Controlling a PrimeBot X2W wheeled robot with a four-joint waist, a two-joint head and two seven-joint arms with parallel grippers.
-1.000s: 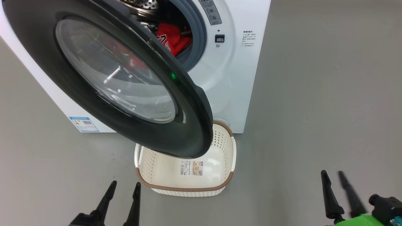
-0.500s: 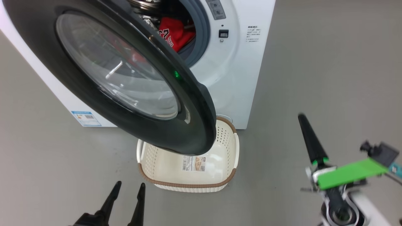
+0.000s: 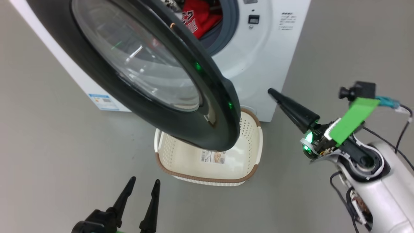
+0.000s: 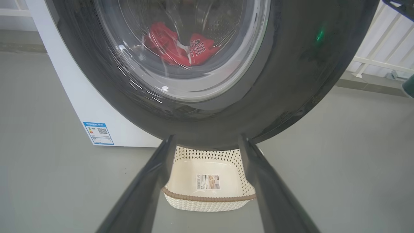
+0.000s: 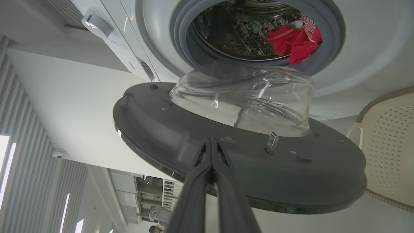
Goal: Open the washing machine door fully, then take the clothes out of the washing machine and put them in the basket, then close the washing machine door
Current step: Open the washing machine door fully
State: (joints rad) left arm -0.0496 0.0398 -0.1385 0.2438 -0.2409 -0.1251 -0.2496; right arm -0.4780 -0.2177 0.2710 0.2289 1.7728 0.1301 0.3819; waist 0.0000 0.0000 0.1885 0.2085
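Head view: right gripper (image 3: 273, 94) has swung up from the bottom corner within 1 s. Its 2 fingers are pressed together with nothing held, tip aimed at the free edge of the door (image 3: 145, 71); contact unclear. Door only part open, hanging over the basket (image 3: 207, 178), so step 1 unfinished. Clothes (image 3: 197, 16) sit in the washer (image 3: 258, 58) drum. Left gripper (image 3: 145, 181) low, fingers spread, idle.

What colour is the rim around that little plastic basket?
Brown, woven-looking, on the cream perforated plastic basket; clearest in the head view.
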